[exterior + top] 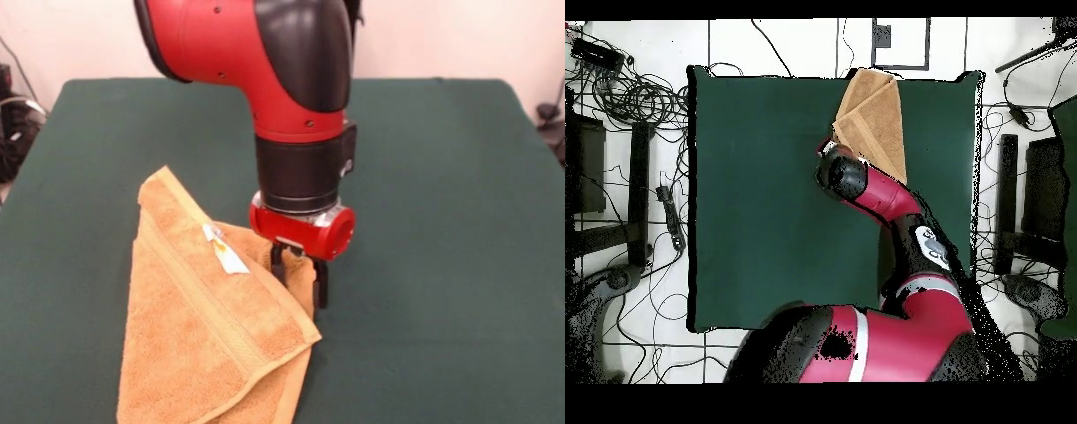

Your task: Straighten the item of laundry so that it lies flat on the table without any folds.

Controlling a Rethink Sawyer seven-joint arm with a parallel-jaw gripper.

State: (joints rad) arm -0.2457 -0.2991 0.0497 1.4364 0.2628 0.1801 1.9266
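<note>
Front view gives me one towel (199, 340), one arm, one desk (441, 177). The towel lies folded into a triangle, its long axis running toward the camera, its bottom cut off by the frame. The fingers (298, 276) are open around its folded edge. Overhead, the arm hides that corner.

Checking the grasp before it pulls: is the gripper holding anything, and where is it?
No, the gripper is open around the towel's folded edge, right of the white tag.
</note>
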